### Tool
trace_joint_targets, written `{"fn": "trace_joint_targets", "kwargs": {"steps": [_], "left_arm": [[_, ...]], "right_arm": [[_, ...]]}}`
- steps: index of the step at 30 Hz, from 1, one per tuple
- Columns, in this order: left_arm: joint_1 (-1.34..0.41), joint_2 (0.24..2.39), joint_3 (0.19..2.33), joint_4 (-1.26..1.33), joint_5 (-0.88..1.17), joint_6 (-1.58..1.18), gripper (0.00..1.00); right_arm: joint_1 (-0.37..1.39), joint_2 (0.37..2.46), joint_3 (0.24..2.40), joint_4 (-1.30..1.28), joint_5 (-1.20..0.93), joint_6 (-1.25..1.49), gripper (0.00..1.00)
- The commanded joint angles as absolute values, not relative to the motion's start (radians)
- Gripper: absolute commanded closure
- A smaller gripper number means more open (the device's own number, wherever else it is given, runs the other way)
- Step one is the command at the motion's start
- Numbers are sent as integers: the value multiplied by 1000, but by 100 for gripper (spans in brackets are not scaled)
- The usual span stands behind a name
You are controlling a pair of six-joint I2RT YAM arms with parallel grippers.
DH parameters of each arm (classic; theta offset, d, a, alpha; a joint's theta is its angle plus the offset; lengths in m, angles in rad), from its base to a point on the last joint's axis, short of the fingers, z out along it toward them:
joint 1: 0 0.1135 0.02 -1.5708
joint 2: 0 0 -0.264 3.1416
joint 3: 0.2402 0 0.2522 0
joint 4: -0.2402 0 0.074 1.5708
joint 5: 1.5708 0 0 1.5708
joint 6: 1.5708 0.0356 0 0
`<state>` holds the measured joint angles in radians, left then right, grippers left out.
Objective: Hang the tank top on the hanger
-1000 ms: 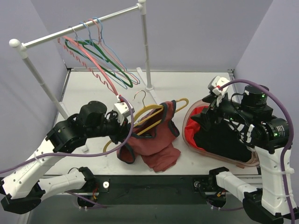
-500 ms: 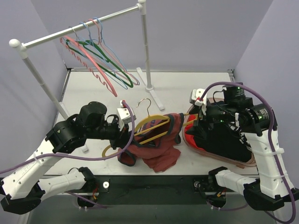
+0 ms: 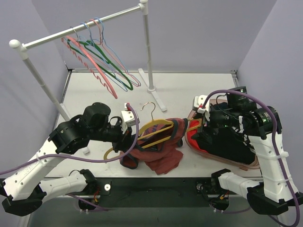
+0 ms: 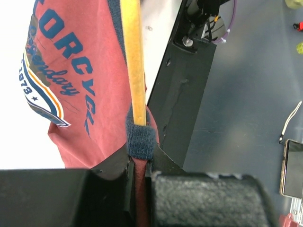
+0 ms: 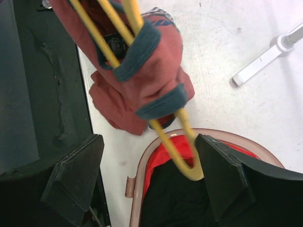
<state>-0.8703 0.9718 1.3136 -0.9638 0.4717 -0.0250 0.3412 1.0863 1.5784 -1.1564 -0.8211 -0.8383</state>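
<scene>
Nearest the arm bases, the top (image 3: 158, 153) is lying half bunched on the tabletop (image 3: 199, 90). Its lower part is heaping up near the front edge and its upper part is hanging raised on the hanger (image 3: 158, 127). The left tool (image 4: 138, 163) is pressing together on the top's dark trim, right where the trim is wrapping the hanger's yellow bar. The chest print is facing that wrist camera. The hanger is slanting up toward the right, its bars threading through the trimmed openings and its hook (image 3: 149, 106) pointing away from the arms.

The right tool (image 3: 199, 124) is standing spread, gripping nothing, with its fingers (image 5: 75, 175) either side of the hanger's bare right end. It is hanging over the basket (image 3: 227, 161), which is holding a red garment (image 3: 193, 138) and a black garment (image 3: 222, 144). Farthest off, the rack (image 3: 147, 47) is carrying spare hangers (image 3: 102, 66) in pink, green and blue.
</scene>
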Motion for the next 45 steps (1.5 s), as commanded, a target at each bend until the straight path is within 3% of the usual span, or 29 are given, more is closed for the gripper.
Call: {"fn": "trace_joint_targets", "kwargs": {"steps": [1, 9, 16, 19, 21, 22, 27, 28, 29, 30, 33, 39, 45], "left_arm": [[-874, 968, 1344, -963, 543, 29, 100], [-874, 953, 1335, -919, 577, 11, 100], [-873, 945, 1328, -885, 609, 9, 100], [-874, 940, 1322, -877, 601, 9, 100], [-873, 937, 1319, -871, 594, 11, 100], [-871, 939, 1316, -868, 585, 12, 100], [-871, 910, 1286, -819, 459, -32, 99], [-870, 901, 1279, -815, 424, -41, 88], [-868, 893, 1278, -813, 350, -52, 56], [-865, 875, 1279, -811, 315, -58, 45], [-859, 830, 1275, -798, 217, -63, 23], [-851, 776, 1263, -799, 92, -77, 15], [-850, 724, 1172, -818, 34, -167, 10]], "right_arm": [[316, 1080, 1669, -1167, -900, -861, 18], [314, 1046, 1531, -1151, -1000, -764, 21], [344, 991, 1356, -1095, -983, -680, 41], [347, 986, 1345, -1094, -1011, -663, 59], [350, 980, 1330, -1092, -1022, -647, 90], [351, 976, 1324, -1091, -1028, -640, 100], [316, 942, 1344, -1060, -1019, -555, 100], [292, 928, 1356, -1057, -996, -536, 100], [278, 919, 1368, -1057, -971, -528, 100], [269, 899, 1380, -1055, -919, -522, 100], [238, 864, 1379, -1066, -844, -509, 100], [181, 802, 1347, -1045, -646, -469, 100], [178, 866, 1408, -953, -476, -408, 100]]}}
